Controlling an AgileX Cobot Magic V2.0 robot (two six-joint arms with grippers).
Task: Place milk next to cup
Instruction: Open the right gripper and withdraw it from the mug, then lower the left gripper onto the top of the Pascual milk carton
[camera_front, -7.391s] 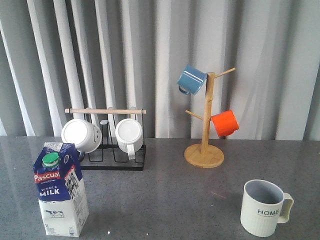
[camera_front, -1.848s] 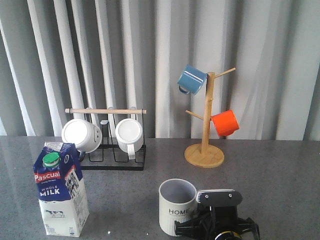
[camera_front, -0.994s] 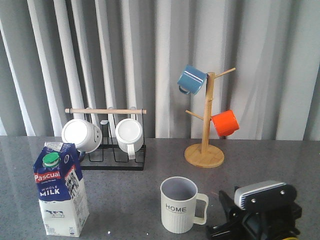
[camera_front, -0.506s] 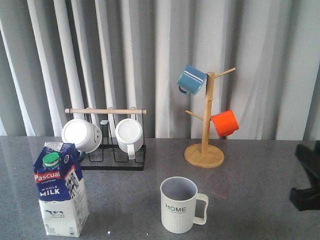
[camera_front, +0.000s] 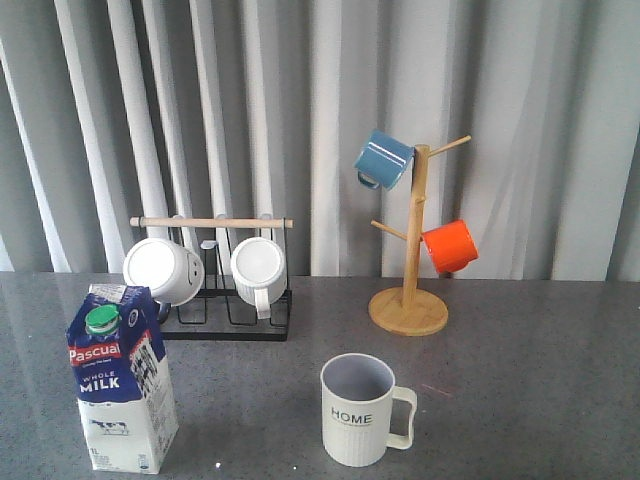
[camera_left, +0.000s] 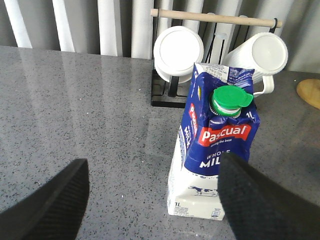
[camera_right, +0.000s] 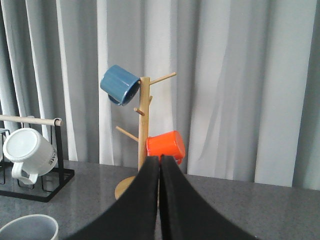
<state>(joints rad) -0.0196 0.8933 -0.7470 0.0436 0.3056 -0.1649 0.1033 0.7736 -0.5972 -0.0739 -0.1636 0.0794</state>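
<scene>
Milk (camera_front: 120, 378) standing well apart from cup (camera_front: 360, 409); your left gripper (camera_left: 150, 200) spreading wide; right gripper (camera_right: 160, 200) pressing together.

The left gripper (camera_left: 152, 200) has its fingers spread wide apart. The right gripper (camera_right: 160, 200) has its fingers pressed together.

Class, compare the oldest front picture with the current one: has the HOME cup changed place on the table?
Yes. The cup now stands leftward, nearer the milk and left of the wooden mug tree; before, it stood right of the tree.
</scene>
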